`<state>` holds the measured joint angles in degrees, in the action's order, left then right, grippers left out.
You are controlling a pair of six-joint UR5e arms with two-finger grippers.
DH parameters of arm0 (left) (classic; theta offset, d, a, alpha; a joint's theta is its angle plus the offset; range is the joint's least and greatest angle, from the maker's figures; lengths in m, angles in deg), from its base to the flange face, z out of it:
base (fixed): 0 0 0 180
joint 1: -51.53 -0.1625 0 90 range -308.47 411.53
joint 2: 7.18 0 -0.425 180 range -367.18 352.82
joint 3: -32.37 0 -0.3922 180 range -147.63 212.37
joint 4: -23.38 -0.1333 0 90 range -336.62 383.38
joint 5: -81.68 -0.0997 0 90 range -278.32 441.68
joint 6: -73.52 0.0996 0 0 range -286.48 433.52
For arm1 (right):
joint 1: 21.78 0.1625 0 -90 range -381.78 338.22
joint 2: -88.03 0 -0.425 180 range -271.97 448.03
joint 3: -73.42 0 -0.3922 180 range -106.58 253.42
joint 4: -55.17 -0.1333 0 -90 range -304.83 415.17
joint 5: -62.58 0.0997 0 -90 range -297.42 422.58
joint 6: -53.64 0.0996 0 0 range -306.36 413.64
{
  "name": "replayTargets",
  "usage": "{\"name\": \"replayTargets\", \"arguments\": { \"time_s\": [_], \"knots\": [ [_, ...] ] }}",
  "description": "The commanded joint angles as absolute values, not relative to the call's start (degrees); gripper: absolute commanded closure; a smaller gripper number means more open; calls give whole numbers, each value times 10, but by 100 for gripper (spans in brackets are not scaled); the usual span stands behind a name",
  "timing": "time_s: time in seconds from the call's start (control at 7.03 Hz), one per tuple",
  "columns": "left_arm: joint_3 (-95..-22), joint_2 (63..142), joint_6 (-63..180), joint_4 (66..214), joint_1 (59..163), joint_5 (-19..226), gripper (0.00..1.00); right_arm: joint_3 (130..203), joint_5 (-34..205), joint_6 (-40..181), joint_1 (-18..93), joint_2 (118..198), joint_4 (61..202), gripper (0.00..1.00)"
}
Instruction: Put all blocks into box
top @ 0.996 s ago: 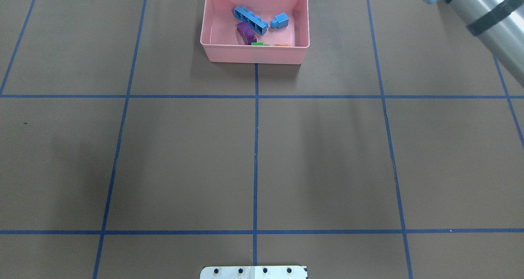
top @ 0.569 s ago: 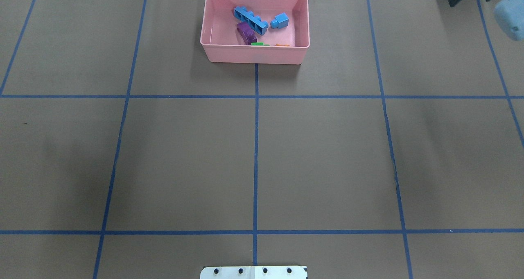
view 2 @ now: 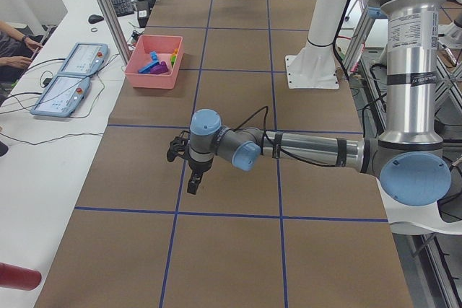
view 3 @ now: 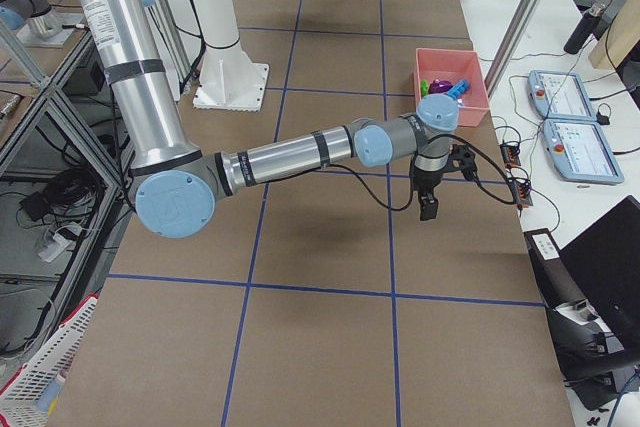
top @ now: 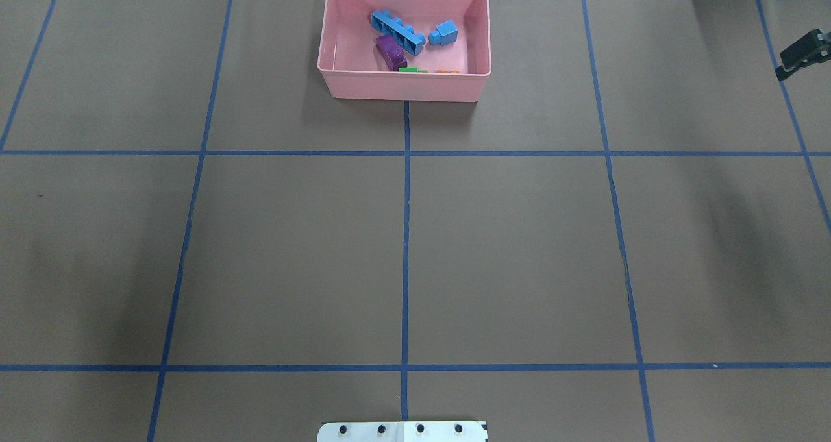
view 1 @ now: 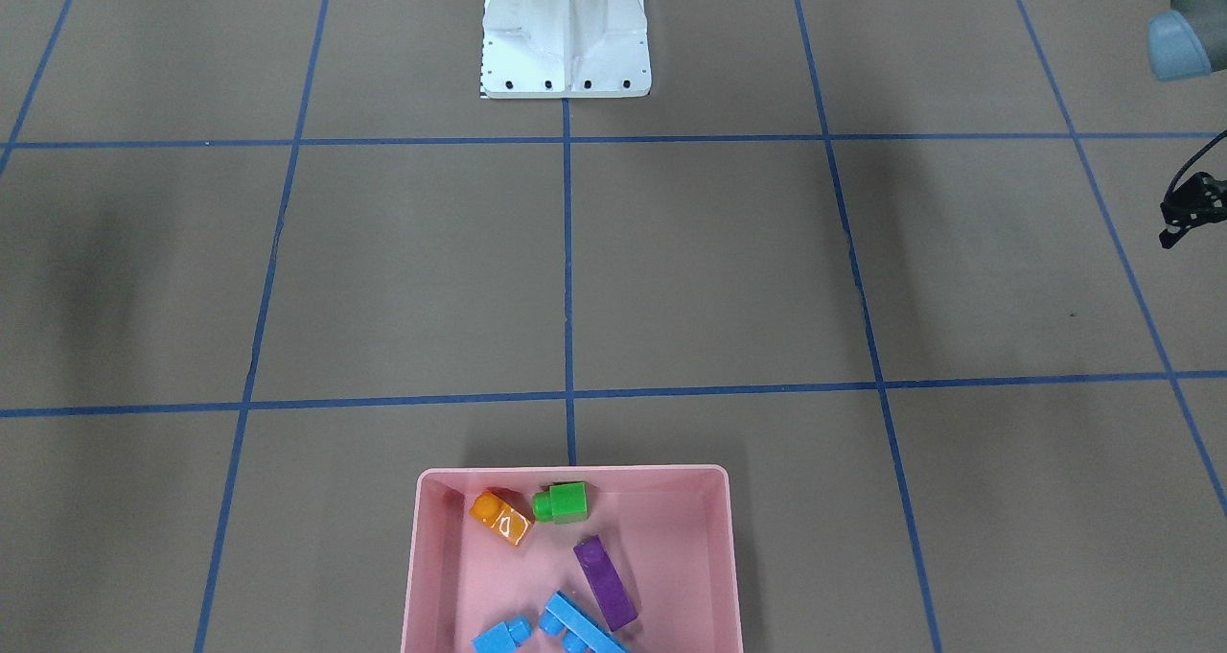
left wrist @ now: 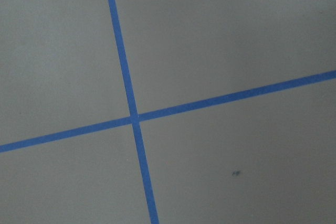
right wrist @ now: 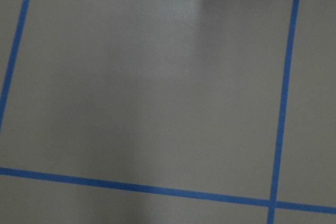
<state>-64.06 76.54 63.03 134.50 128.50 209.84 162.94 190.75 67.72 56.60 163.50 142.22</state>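
The pink box point(view 1: 575, 471) holds all the blocks: orange point(view 1: 500, 517), green point(view 1: 561, 502), long purple point(view 1: 605, 581), small blue point(view 1: 503, 636) and long blue point(view 1: 580, 629). From overhead the box point(top: 402, 86) sits at the table's far middle, its near wall half hiding the green and orange blocks. My left gripper point(view 2: 193, 182) hangs fingers-down over the table, well away from the box point(view 2: 151, 77). My right gripper point(view 3: 428, 209) hangs likewise well to the right of the box point(view 3: 440, 55). Both are open. Both wrist views show only bare table.
The white metal robot base point(view 1: 566, 34) stands at the table's middle on the robot's side. Blue tape lines point(top: 406, 234) grid the brown table. Two control tablets point(view 2: 68, 77) and cables lie on the white bench beyond the box. A person's arm point(view 2: 14, 34) rests there.
In the overhead view the right arm has swung out past the right edge; only a small black part remains there. The blocks in the box have not moved.
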Motion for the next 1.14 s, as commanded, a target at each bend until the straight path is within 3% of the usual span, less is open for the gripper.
{"name": "replayTargets", "arguments": {
  "time_s": [0.0, 0.57, 1.0],
  "knots": [
    [-638, 754, 665, 1299, 1333, 2174, 0, 1628, 1956, 677, 590, 1678, 1420, 0],
    [-646, 744, 729, 1244, 1392, 2172, 0, 1637, 2012, 639, 627, 1734, 1419, 0],
    [-650, 808, 750, 1167, 1388, 2135, 0, 1653, 2012, 633, 637, 1747, 1418, 0]
  ]
}}
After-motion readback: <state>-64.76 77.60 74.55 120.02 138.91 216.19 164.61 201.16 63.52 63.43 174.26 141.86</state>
